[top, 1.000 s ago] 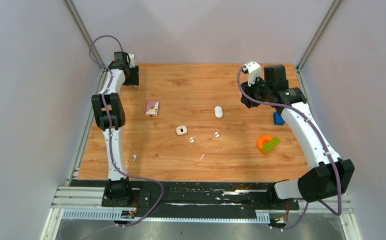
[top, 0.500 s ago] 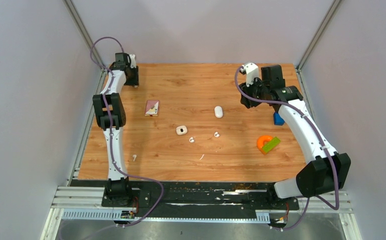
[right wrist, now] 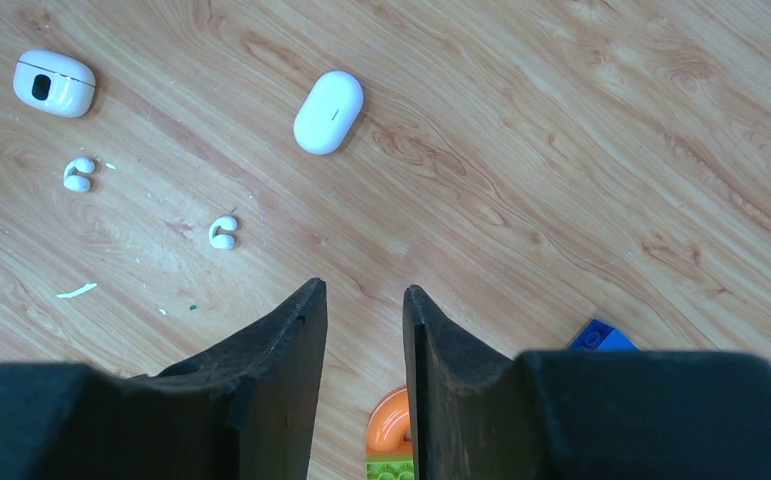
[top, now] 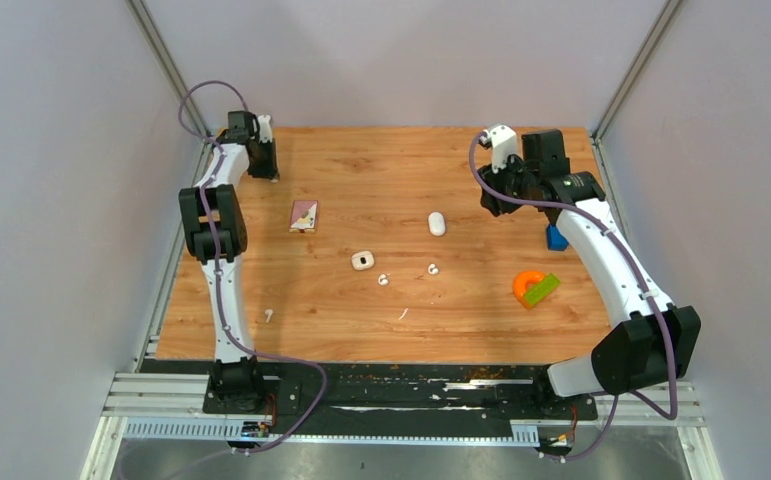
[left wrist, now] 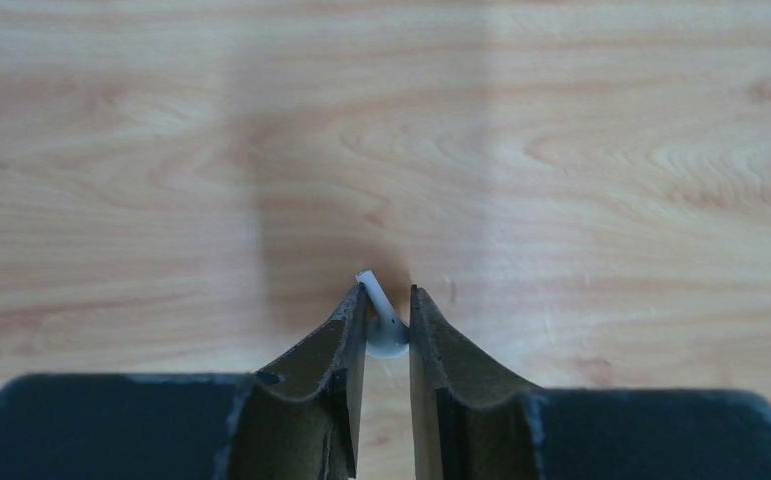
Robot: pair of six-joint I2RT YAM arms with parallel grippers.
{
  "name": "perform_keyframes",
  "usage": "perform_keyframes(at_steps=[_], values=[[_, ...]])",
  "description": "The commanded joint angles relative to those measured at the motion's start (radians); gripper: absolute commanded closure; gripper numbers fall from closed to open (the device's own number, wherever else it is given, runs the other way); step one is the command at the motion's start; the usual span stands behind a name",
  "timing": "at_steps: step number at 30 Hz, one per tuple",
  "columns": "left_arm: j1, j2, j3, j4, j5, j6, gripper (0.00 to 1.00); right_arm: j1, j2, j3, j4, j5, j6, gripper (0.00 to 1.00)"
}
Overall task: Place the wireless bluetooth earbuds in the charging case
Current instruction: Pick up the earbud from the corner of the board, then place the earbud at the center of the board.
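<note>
My left gripper (left wrist: 388,292) is at the far left back corner of the table (top: 266,168), shut on a tiny white stemmed earbud (left wrist: 383,322) whose stem tip pokes out past the fingertips. Two curled white earbuds (right wrist: 78,174) (right wrist: 223,232) lie mid-table, and another small white earbud (top: 268,315) lies near the front left. A closed oval white charging case (right wrist: 328,112) and a smaller white case with a dark opening (right wrist: 54,83) sit near them. My right gripper (right wrist: 364,290) hangs open and empty at the back right (top: 493,203).
A pink card box (top: 304,215) lies left of centre. A blue brick (top: 556,238) and an orange ring with a green brick (top: 534,287) sit on the right. A thin white sliver (right wrist: 77,291) lies near the front. Grey walls enclose the wooden table (top: 381,160).
My left gripper has closed on the stemmed earbud, and its wrist has shifted slightly. The right arm moved a little a second ago, then held still.
</note>
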Motion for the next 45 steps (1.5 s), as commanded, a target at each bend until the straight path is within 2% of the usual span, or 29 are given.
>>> perform_keyframes(at_steps=[1,6,17,21,24,29,31,34,37,39,43,45], values=[[-0.003,-0.137,-0.105,-0.045,0.096,-0.046,0.75,-0.006,-0.023,0.016,0.044,-0.002,0.015,0.66],[0.0,-0.298,-0.271,-0.019,0.161,-0.079,0.78,-0.01,-0.039,0.011,0.059,-0.014,0.027,0.66],[-0.016,-0.651,-0.668,0.066,0.416,-0.235,0.82,-0.026,-0.109,-0.056,0.089,-0.023,0.034,0.66],[-0.085,-0.766,-0.794,0.064,0.466,-0.239,0.81,-0.034,-0.137,-0.084,0.089,-0.025,0.036,0.66],[-0.225,-0.82,-0.873,0.057,0.483,-0.209,0.8,-0.038,-0.157,-0.106,0.099,-0.028,0.038,0.66],[-0.466,-0.8,-0.913,0.041,0.467,-0.121,0.79,-0.05,-0.181,-0.116,0.104,-0.038,0.056,0.66],[-0.569,-0.759,-0.898,0.024,0.433,-0.058,0.78,-0.058,-0.195,-0.12,0.098,-0.042,0.061,0.66],[-0.661,-0.672,-0.839,0.015,0.388,0.005,0.76,-0.07,-0.208,-0.131,0.087,-0.051,0.07,0.66],[-0.707,-0.592,-0.762,0.006,0.383,0.005,0.75,-0.079,-0.218,-0.134,0.078,-0.057,0.078,0.66],[-0.718,-0.591,-0.732,0.009,0.371,0.005,0.74,-0.08,-0.23,-0.141,0.08,-0.058,0.078,0.66],[-0.709,-0.68,-0.748,0.012,0.287,0.079,0.64,-0.081,-0.255,-0.196,0.105,-0.09,0.044,0.66],[-0.687,-0.758,-0.795,0.04,0.271,0.106,0.58,-0.08,-0.272,-0.236,0.114,-0.163,-0.018,0.66]])
